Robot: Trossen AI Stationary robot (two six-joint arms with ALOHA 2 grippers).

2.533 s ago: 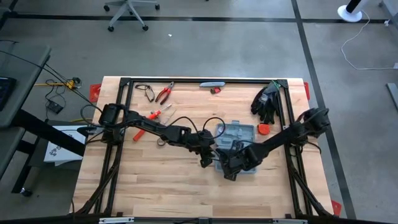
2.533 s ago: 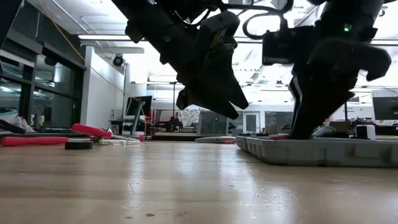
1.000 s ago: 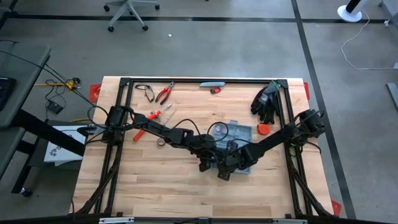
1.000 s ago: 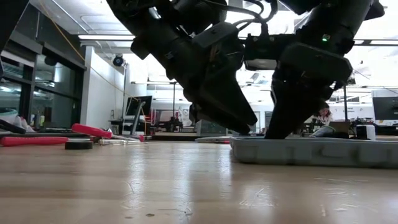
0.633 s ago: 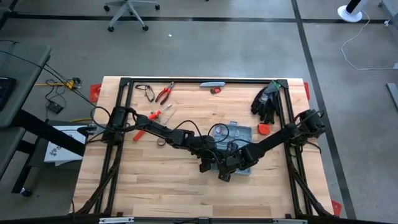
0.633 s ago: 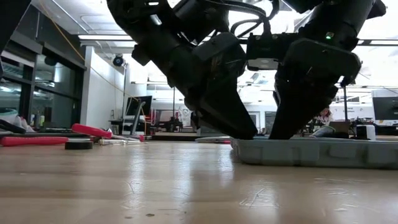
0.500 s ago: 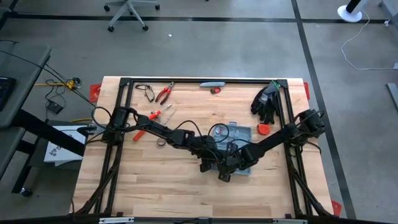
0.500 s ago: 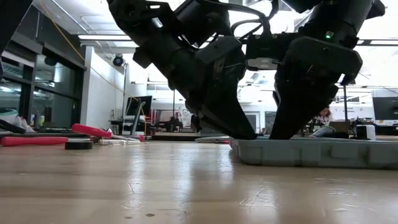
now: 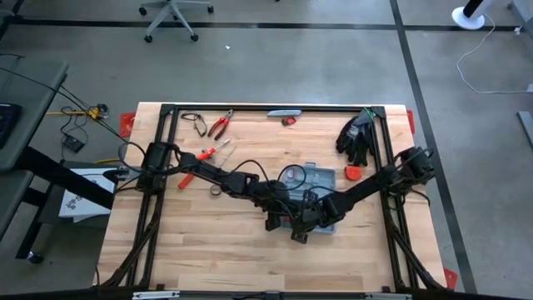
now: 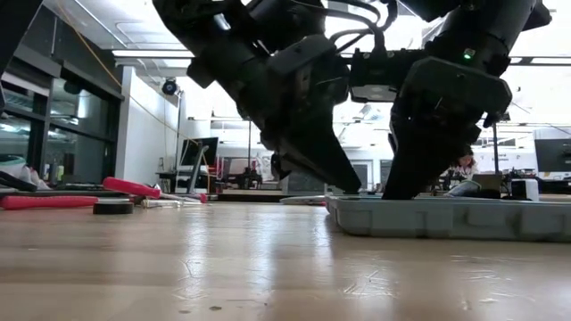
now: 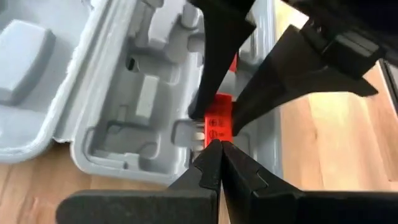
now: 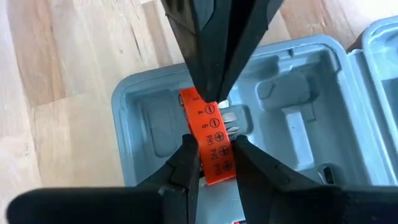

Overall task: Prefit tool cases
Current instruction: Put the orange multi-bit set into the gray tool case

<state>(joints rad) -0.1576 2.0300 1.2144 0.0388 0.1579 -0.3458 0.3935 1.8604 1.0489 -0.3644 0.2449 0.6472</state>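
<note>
The grey-blue tool case [image 9: 323, 178] lies open on the table, right of centre, with its moulded slots up [image 11: 134, 93] [image 12: 292, 118]. Both grippers meet over its near-left part. An orange bit-holder strip [image 12: 211, 146] printed with screw symbols stands over a slot. My right gripper [image 12: 214, 158] is shut on this strip. My left gripper [image 11: 216, 148] is shut, its tips at the strip's other end [image 11: 217, 121]. In the low view my left gripper [image 10: 351, 187] slants down to the case's left end [image 10: 343, 214], and my right gripper [image 10: 393, 189] comes down more steeply beside it. My left gripper's shut fingertips [image 12: 208, 93] meet the strip's end that points away from my right gripper, slanting down from the table's left. Whether any of the strip lies between them, I cannot tell. My right gripper pinches the strip's two long sides [image 12: 219, 163] between its two fingers. The fingers slant steeply down from the table's right and lie along the strip. The strip's lower face sits in or just over the case's tray; the fingers hide which.
Red-handled pliers [image 9: 221, 125], a small red screwdriver [image 9: 208, 153], another red-handled tool [image 9: 185, 179] and a tape roll [image 9: 215, 192] lie at the far left. Black gloves [image 9: 356, 133], a red piece [image 9: 353, 173] and a grey knife [image 9: 285, 112] lie at the far side.
My left gripper has shut at the end of the orange strip, staying over the case's near-left part. My right gripper has kept its hold on the strip.
</note>
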